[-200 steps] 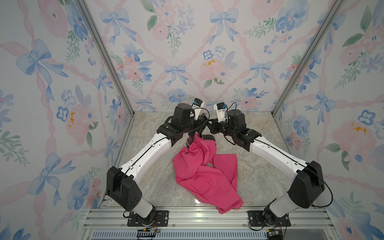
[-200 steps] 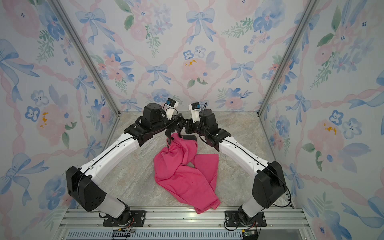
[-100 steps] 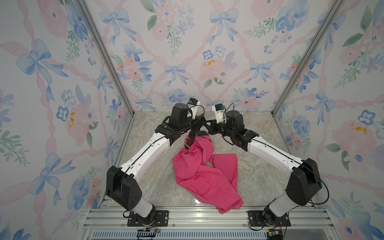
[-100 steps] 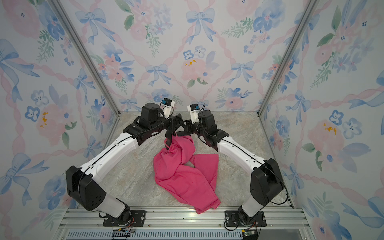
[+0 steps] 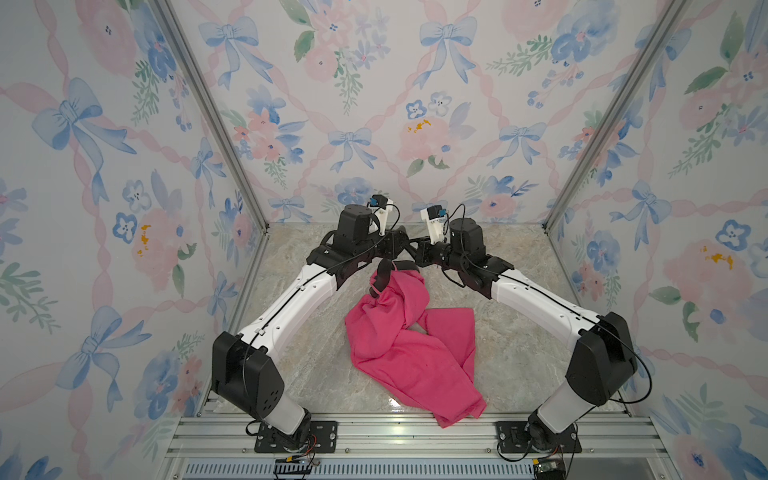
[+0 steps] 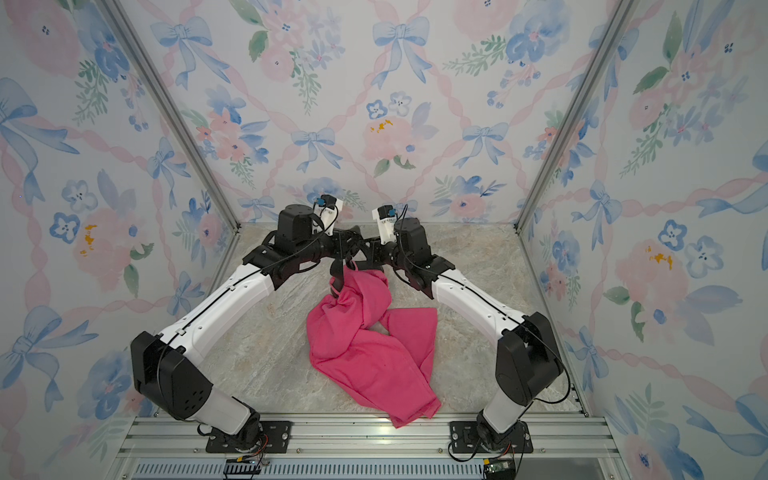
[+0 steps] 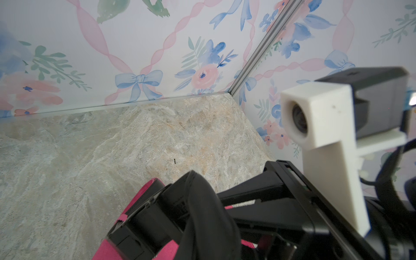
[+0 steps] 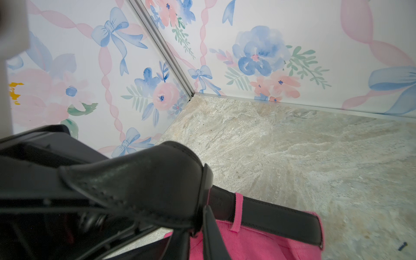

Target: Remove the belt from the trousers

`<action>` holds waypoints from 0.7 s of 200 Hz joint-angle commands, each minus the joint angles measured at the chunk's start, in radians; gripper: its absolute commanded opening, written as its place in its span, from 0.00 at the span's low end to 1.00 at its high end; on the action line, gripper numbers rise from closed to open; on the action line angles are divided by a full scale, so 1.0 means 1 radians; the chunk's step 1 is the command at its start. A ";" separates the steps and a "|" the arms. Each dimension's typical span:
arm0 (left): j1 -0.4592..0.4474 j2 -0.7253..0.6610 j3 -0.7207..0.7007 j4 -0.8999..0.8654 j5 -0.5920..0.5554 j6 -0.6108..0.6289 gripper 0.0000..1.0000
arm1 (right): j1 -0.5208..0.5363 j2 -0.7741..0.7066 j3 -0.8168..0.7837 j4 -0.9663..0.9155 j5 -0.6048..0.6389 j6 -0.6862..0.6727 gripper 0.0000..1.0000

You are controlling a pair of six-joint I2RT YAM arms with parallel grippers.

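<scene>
walls: floral wallpaper with bows on three sides, boxing everything in
tabletop: marble-look slab, with the pink pile sitting in the middle
arms: left arm comes up from 7 o'clock and right arm from 5 o'clock. Both reach in and meet at 12 o'clock of the pile
trousers: hot pink, crumpled mid-tabletop in both top views. The legs trail off toward 5 o'clock, and the waist end is held up off the slab at 12 o'clock, right under the two tools
belt: black strap on the trousers, curling in a loop at the raised waist. In the right wrist view it runs through a pink belt loop
left tool: clamped closed, with pink waist cloth bunched against its fingers and the belt arching over it. Honestly can't make out what exactly it pinches
right tool: nose to nose with the left one, right at the belt. It's nearly closed
</scene>
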 commanded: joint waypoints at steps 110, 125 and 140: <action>0.003 -0.187 0.060 0.594 0.284 -0.340 0.00 | -0.052 0.126 -0.130 -0.370 0.153 -0.018 0.00; 0.004 -0.190 0.068 0.597 0.285 -0.350 0.00 | -0.059 0.125 -0.139 -0.372 0.165 -0.018 0.02; 0.007 -0.195 0.077 0.599 0.284 -0.357 0.00 | -0.061 0.130 -0.145 -0.372 0.168 -0.020 0.06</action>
